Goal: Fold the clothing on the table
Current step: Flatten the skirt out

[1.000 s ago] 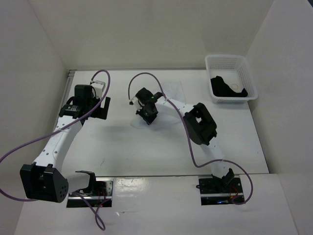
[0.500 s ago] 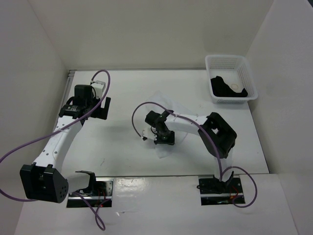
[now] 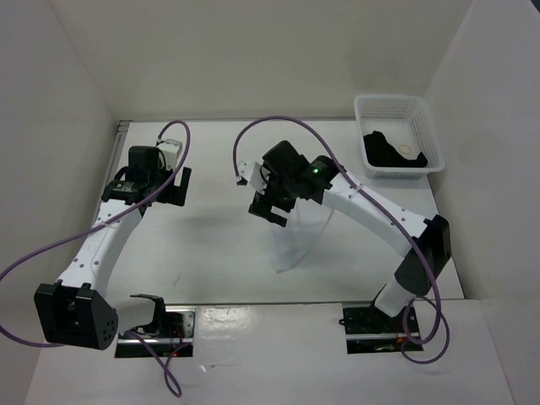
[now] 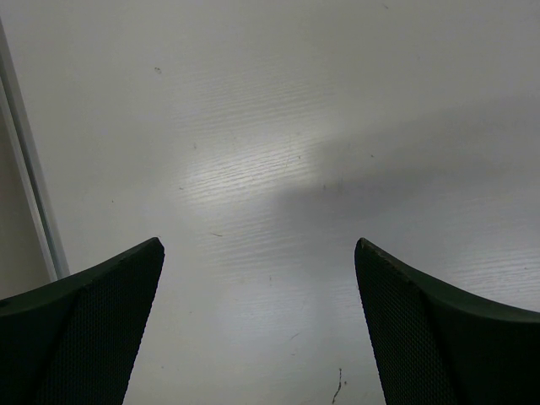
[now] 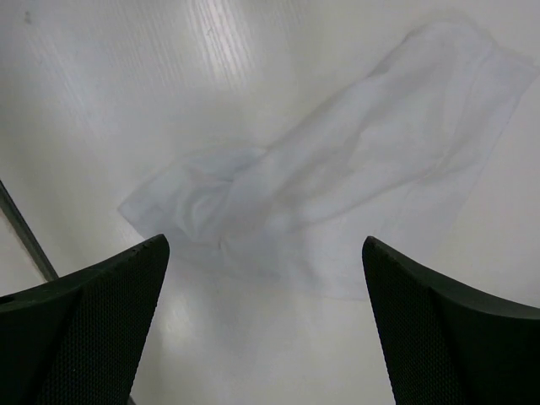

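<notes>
We see our right pincer (image 5: 263, 243) released and spread wide, the clothing (image 5: 337, 194) lying beneath it on the table (image 5: 101, 84); left pincer (image 4: 257, 245) likewise released.

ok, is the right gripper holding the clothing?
No, the right gripper is open and empty, the clothing lying loose on the table below it.

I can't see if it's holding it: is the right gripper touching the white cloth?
Apart. The right wrist view shows the right gripper open, with the white cloth lying flat on the table below it.
</notes>
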`<move>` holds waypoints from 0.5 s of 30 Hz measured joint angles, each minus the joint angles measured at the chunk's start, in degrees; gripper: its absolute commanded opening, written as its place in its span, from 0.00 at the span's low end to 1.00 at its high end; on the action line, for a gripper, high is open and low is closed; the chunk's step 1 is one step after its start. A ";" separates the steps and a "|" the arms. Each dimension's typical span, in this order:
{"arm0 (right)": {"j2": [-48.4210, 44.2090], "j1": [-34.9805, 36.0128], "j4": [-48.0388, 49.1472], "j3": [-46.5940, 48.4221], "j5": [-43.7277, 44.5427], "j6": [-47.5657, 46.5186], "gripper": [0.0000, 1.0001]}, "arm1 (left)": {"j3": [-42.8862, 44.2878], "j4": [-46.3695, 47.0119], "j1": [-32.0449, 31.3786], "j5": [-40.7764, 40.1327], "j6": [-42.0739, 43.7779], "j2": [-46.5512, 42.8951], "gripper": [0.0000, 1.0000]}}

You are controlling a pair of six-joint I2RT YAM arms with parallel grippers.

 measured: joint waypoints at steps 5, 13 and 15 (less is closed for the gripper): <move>8.50 0.00 3.23 -0.70 0.50 7.96 0.99 | 0.00 0.00 0.00 -0.15 0.00 0.17 1.00; 17.11 0.00 6.54 -2.12 1.38 17.33 0.99 | 0.00 0.00 0.00 -1.05 -0.04 2.16 1.00; 17.18 -0.02 7.87 -2.12 2.38 18.56 0.99 | 0.00 0.00 0.00 -1.07 -0.04 2.29 1.00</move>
